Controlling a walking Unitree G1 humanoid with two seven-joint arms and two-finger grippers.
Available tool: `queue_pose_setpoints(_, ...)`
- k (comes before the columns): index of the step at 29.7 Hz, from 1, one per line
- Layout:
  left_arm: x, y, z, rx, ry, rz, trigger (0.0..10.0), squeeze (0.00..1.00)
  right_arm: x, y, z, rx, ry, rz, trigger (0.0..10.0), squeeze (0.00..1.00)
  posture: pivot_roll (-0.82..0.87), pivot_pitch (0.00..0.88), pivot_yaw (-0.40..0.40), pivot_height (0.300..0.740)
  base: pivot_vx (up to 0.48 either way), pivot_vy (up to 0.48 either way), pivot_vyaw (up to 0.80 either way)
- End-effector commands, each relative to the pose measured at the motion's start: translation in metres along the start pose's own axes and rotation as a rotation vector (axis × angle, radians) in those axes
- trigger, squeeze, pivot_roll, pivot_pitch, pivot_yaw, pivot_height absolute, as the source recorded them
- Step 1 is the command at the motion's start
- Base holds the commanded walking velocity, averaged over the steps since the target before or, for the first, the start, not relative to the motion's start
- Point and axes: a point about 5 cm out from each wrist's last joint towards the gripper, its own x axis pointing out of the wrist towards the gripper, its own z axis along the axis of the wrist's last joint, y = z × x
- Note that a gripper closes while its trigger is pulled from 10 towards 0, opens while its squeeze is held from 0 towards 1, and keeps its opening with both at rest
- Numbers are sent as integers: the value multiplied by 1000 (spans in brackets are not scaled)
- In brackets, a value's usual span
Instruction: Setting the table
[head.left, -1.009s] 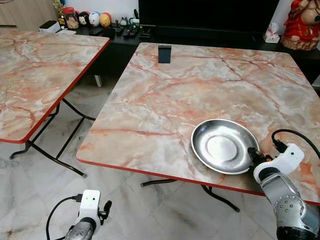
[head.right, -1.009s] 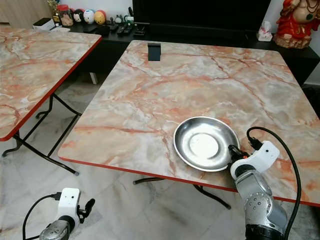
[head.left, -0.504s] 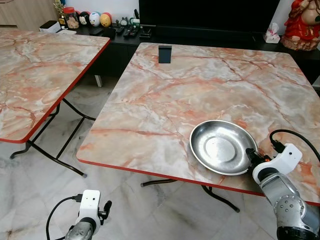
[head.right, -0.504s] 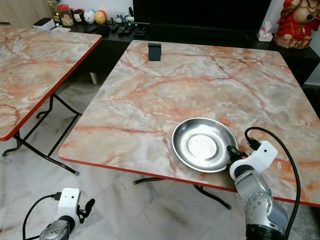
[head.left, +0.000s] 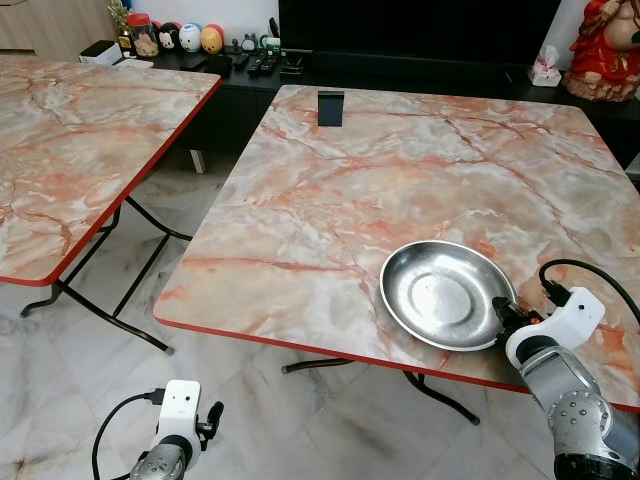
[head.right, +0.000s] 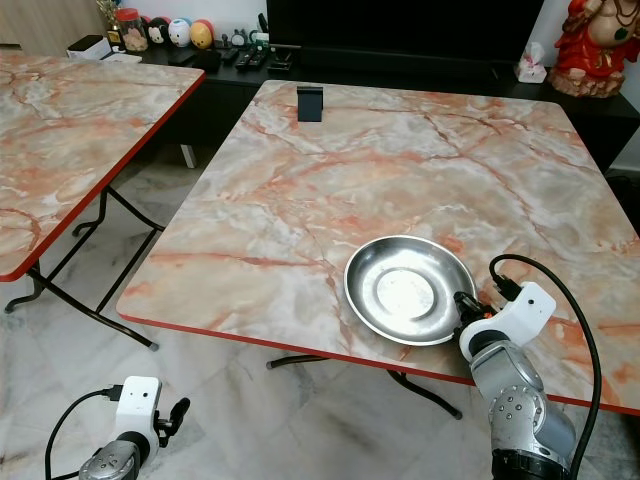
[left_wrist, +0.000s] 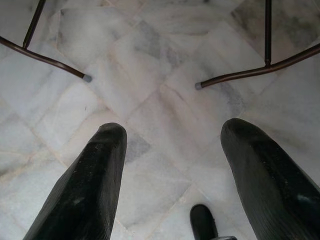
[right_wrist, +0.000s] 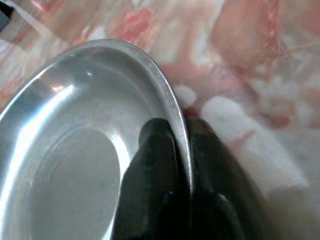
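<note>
A home living and dining room.
Two marble-patterned folding tables (head.left: 420, 170) stand on a pale marble-tile floor (head.left: 70, 390), before a low black cabinet (head.left: 400, 70) carrying toy figurines (head.left: 190, 38), remote controls (head.left: 262, 62) and a red statue (head.left: 605, 45).

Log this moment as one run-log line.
right gripper: shut on steel plate rim | plate: on marble table, near front edge | left gripper: open, idle over floor

Right wrist view: steel plate (right_wrist: 75, 150) cut off by the frame edge; its rim partly hidden between the fingers (right_wrist: 155, 165). Small figurines (head.left: 190, 38) behind the left surface (head.left: 70, 150) too small to identify; that surface is cropped.
</note>
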Motion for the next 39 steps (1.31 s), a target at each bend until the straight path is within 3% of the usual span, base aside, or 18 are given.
queue_pose_setpoints(1,-3,1,-8,0,38,3,10000,0,-2,-7,-9,-19,45,-32,10000,886,-22,55,-9,740,0,0,0)
queue_pose_setpoints(9,-3,1,-8,0,37,1,10000,0,-2,-9,-8,-25,41,-42,10000,855,-22,55,-9,740,0,0,0)
queue_pose_setpoints(10,-3,1,-8,0,37,3,10000,0,-2,-9,-8,-27,37,-40,10000,678,-21,57,-10,740,0,0,0)
queue_pose_setpoints(11,-3,1,-8,0,37,3,10000,0,-2,-8,-8,-28,35,-38,10000,678,-21,57,-10,740,0,0,0)
queue_pose_setpoints(12,-3,1,-8,0,37,3,10000,0,-2,-8,-7,-35,28,-36,10000,0,-21,57,-10,740,0,0,0)
queue_pose_setpoints(19,-2,1,-7,0,37,2,10000,0,-2,-7,-6,-45,33,-29,10000,0,-22,56,-10,740,0,0,0)
queue_pose_setpoints(20,-2,0,-7,-1,37,1,10000,0,-3,-6,-6,-35,30,-22,10000,1000,-21,56,-10,740,0,0,0)
queue_pose_setpoints(33,-2,0,-7,2,38,-2,10000,0,-3,-2,-2,0,3,12,10000,996,-21,55,-10,740,0,0,0)
queue_pose_setpoints(34,-2,0,-7,3,37,-2,10000,0,-3,-2,-1,3,-4,15,10000,847,-21,55,-10,740,0,0,0)
queue_pose_setpoints(35,-2,0,-7,5,36,-4,10000,0,-3,-2,0,5,-10,16,10000,0,-21,55,-10,740,0,0,0)
queue_pose_setpoints(39,-2,0,-7,7,36,-7,10000,0,-4,-2,1,20,-18,15,10000,0,-22,54,-9,740,0,0,0)
